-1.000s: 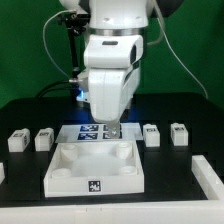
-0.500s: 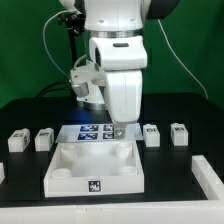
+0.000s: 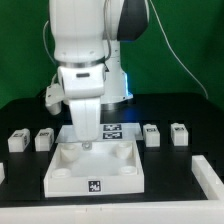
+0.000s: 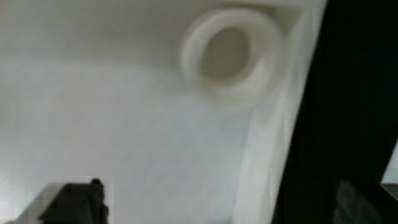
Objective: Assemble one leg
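Four small white legs with tags stand on the black table: two at the exterior view's left [image 3: 17,140] [image 3: 44,138] and two at the right [image 3: 151,134] [image 3: 179,133]. The large white plate [image 3: 60,180] lies in front, between them. My gripper [image 3: 86,142] hangs just above the plate's far left corner, open and empty. In the wrist view the plate [image 4: 125,120] fills most of the picture, with a round corner socket [image 4: 228,50] ahead of the gripper [image 4: 228,205]. Two dark fingers show at the edge.
The marker board [image 3: 113,129] lies behind the plate, partly hidden by the arm. A white part [image 3: 212,176] sits at the exterior view's right front edge. The arm's body blocks the middle back of the table.
The arm has swung towards the exterior view's left. The gripper moved from the plate's far right side to its far left corner. Nothing was picked up.
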Controlling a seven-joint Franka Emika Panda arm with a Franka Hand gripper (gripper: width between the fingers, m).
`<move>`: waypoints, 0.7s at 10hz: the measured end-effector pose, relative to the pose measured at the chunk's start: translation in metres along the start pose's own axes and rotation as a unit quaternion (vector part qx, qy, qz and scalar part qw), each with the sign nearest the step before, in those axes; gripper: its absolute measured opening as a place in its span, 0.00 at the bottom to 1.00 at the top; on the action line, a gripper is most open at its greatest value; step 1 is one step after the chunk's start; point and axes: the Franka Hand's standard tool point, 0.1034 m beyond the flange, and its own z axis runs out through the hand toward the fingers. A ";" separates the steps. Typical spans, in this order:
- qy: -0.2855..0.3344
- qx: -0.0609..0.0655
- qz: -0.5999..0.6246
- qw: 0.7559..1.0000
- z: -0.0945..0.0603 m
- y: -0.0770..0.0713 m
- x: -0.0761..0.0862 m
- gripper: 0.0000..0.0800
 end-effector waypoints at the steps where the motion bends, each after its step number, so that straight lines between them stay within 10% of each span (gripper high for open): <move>1: 0.002 0.001 0.001 1.000 0.005 -0.002 0.000 0.81; 7: 0.003 -0.024 0.019 1.000 0.015 0.006 0.005 0.81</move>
